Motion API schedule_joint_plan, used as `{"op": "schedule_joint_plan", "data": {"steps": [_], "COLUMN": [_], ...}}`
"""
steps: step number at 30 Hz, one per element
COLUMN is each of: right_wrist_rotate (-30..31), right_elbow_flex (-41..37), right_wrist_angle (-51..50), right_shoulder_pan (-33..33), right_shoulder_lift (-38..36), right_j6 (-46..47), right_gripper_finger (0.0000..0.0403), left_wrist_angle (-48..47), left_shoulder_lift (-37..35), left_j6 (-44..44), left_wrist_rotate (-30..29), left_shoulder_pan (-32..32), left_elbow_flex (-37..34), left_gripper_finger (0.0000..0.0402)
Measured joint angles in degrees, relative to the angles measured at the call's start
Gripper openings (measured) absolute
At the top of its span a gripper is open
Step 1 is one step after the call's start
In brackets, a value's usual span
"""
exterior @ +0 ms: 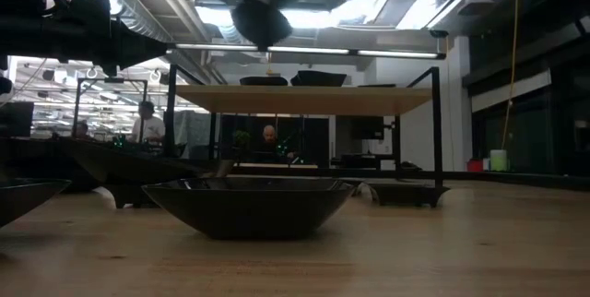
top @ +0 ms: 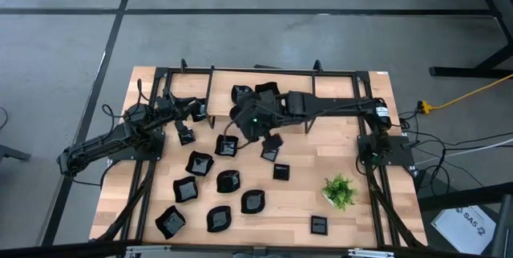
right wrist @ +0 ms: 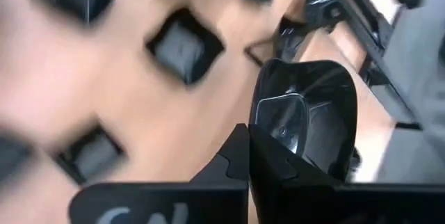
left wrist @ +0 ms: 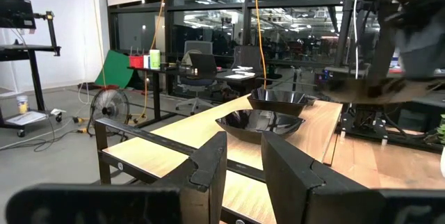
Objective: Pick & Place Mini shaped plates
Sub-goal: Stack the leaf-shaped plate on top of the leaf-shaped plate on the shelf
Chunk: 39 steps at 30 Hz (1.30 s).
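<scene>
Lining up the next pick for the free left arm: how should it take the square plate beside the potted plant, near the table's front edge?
Grip the small square plate by one raised rim from straight above. It lies flat with bare wood around it, the potted plant standing clear behind.

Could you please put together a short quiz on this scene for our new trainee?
1. True or false: the left gripper holds a plate.
2. Which gripper is shut on the rim of a black plate? A: left. B: right.
3. How many plates lie on the raised shelf?

Key:
1. False. Its fingers stand apart with nothing between them.
2. B. The right gripper is shut on the held plate, above the table.
3. Three: two deep plates and a small flat one beyond them.
</scene>
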Motion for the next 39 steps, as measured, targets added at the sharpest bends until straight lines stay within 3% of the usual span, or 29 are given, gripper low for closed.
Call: {"op": "schedule_joint_plan", "data": {"steps": [15, 22, 27, 39], "right_wrist_rotate": [0.17, 0.04, -2.41, -9.89], "right_elbow_flex": [0.00, 0.00, 0.00, -2.61], "right_wrist_angle": [-0.20, 0.35, -0.47, 0.85], "right_shoulder_pan": [-6.90, -10.60, -12.11, -16.84], "right_shoulder_lift": [0.02, 0.02, 0.02, 0.70], "right_j6": [-40.02, -48.85, -51.82, -70.55], "right_gripper_finger": [0.0000, 0.0000, 0.0000, 0.0007], "left_wrist_angle": [0.00, -0.01, 0.00, 0.00], "left_shoulder_lift": [0.01, 0.01, 0.02, 0.00], "left_j6": [0.00, 0.01, 0.01, 0.01], "left_wrist_rotate": [-0.02, -0.01, -0.01, -0.01], "left_shoulder_pan": [0.00, -0.01, -0.01, 0.00], "left_elbow_flex": [0.00, -0.02, -0.01, 0.00], "left_gripper_finger": [0.0086, 0.0086, 0.0086, 0.0086]}}
